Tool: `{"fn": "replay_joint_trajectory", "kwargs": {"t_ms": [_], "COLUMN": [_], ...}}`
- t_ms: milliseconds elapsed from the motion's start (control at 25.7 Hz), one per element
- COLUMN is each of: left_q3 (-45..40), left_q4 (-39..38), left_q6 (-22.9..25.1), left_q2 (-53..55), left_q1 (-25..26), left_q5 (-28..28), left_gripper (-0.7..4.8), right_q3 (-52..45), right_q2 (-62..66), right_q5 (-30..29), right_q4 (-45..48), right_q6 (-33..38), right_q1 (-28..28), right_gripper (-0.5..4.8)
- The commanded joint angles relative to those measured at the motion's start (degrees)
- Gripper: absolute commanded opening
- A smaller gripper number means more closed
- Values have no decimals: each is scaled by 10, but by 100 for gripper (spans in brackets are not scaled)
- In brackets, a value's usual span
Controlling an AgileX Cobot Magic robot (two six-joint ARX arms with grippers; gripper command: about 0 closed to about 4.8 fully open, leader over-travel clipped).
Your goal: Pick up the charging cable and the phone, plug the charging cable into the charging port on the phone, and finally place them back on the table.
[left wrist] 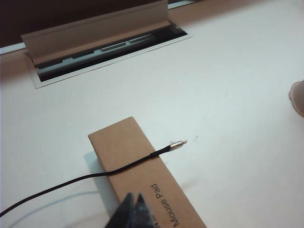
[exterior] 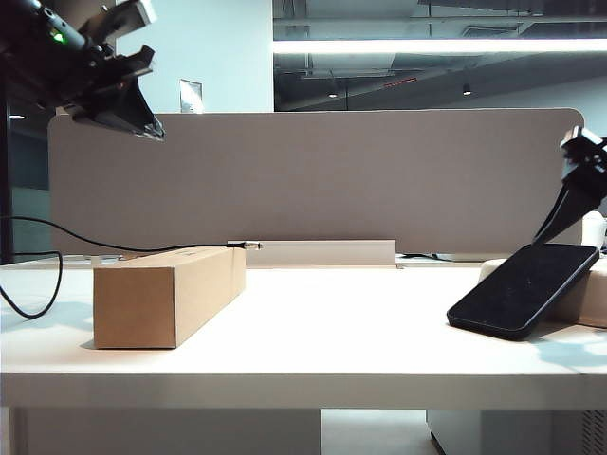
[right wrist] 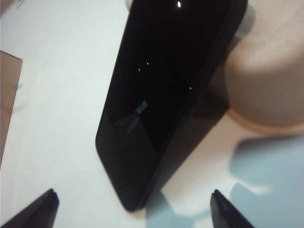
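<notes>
While neither task thing is yet held, the approach step is judged to be in hand. The charging cable point(exterior: 123, 248) is draped along the top of the cardboard box point(exterior: 171, 294) near the worktop's left edge, its silvery plug tip point(left wrist: 179, 143) overhanging the box's side, clear of the worktop point(exterior: 322, 332). The left gripper point(exterior: 119, 100) is seen high above that box with its jaws pressed together and nothing between them. The phone point(exterior: 524, 289) is propped at a slant near the worktop's right edge, its raised end leaning on a pale block point(right wrist: 266, 80) and its lower end resting on the worktop. The right gripper point(right wrist: 133, 209) is poised just above the phone's raised end, jaws spread wide and empty. For the next move, a descent of each arm seems called for: the left jaws must be parted around the cord near its tip, and the right jaws closed across the phone's long edges. The charging port cannot be made out.
</notes>
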Motion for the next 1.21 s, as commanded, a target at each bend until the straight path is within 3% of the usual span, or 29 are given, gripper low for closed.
{"fn": "replay_joint_trajectory", "kwargs": {"t_ms": [39, 312, 467, 623, 662, 1208], "left_q3": [43, 71, 92, 120, 132, 147], "left_q4": [-33, -42, -54, -76, -81, -85], "left_q6": [29, 33, 69, 71, 70, 72], "left_q2": [27, 46, 58, 72, 83, 99], "left_q1": [0, -2, -11, -18, -24, -30], "left_q5": [-3, -14, -33, -48, -48, -50], "left_gripper": [-4, -2, -1, 5, 30, 30], "right_q3": [33, 63, 71, 72, 73, 74], "right_q2": [47, 110, 144, 163, 172, 271], "right_q5": [-14, -30, -43, -45, -47, -54], "right_q4": [26, 38, 54, 77, 89, 195], "right_q6": [3, 31, 48, 48, 49, 131], "right_q1": [-1, -2, -2, -2, -2, 0], "right_gripper": [437, 437, 437, 437, 437, 425]}}
